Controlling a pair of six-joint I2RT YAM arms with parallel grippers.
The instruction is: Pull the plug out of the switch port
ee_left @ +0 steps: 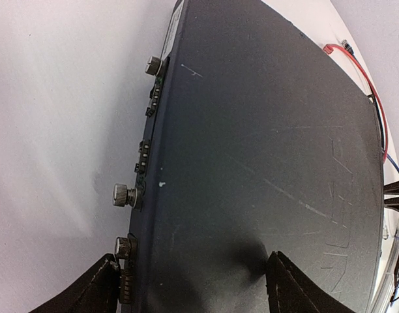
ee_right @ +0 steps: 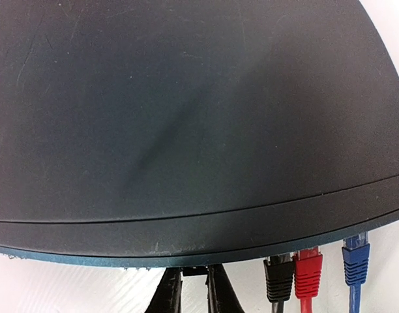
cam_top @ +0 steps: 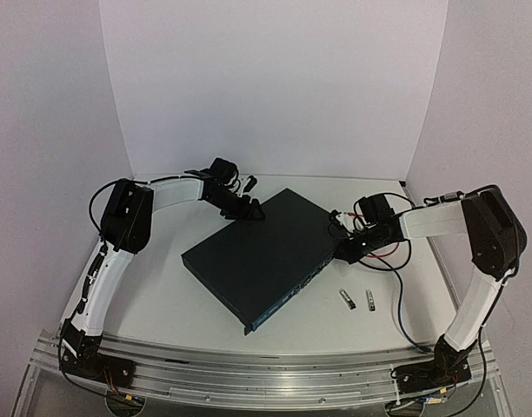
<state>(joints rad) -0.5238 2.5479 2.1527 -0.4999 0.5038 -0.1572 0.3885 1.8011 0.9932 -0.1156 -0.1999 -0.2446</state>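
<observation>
As the right fingers (ee_right: 167,293) are drawn almost together right against the front face of the switch (cam_top: 257,252), the step in hand seems to be taking hold of a plug, not yet the pulling. They stand just left of the black plug (ee_right: 278,277), apart from it. Something small and dark sits between their tips, but I cannot tell if it is a plug or a part of the port.

The switch lies flat in the middle of the surface (cam_top: 162,295), turned at an angle, its socket face toward the right arm. The left fingers (ee_left: 88,293) are apart, one at each side of the rear edge of the switch. Whether they press on it I cannot tell; I judge they are there to stop the box from sliding.

The next move calls, I think, for a straight pull in line with the port while the box is braced; a sideways pull could jam the plug or drag the switch.

By count:
- one switch
- three plugs in its ports, side by side: the black plug, a red plug (ee_right: 308,266) and a blue plug (ee_right: 356,255)
- two small metal pieces (cam_top: 345,299) on the surface near the front face
- three knurled screws (ee_left: 121,194) on the rear face
</observation>
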